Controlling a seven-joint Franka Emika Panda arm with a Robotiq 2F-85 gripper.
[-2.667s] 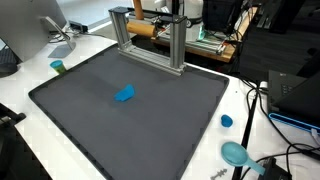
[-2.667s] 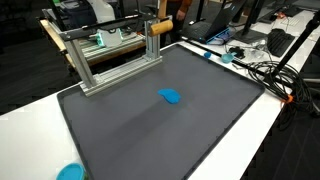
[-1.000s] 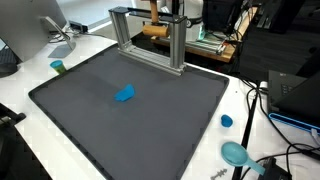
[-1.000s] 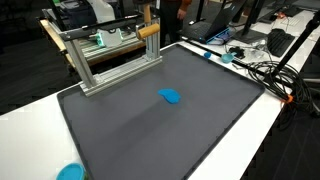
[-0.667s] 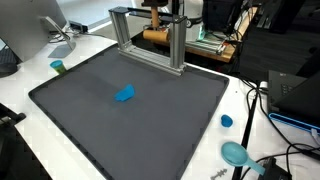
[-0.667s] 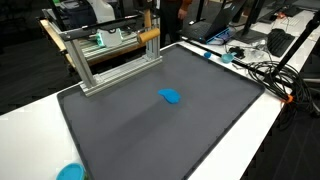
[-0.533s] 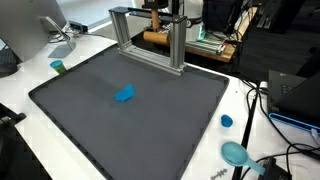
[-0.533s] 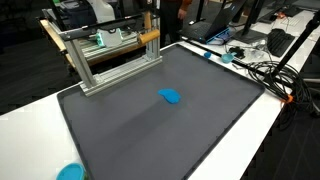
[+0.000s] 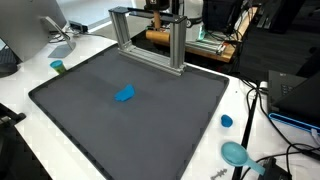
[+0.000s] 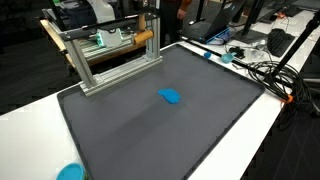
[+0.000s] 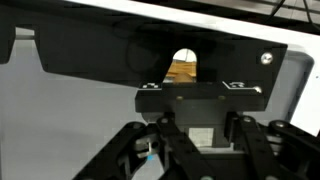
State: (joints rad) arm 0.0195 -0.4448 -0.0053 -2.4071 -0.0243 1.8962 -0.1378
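Dark matte mat (image 9: 150,125), wooden cylinder (image 9: 163,37), aluminium frame (image 9: 178,50)

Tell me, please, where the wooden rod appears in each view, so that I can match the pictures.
In an exterior view: the wooden rod lies level at top centre, behind the aluminium frame.
In an exterior view: the rod sits at top centre, by the frame's far post.
Wrist view: only a tan patch, probably the rod, in a gap at centre.
Shared landmark: the aluminium frame, in both exterior views.
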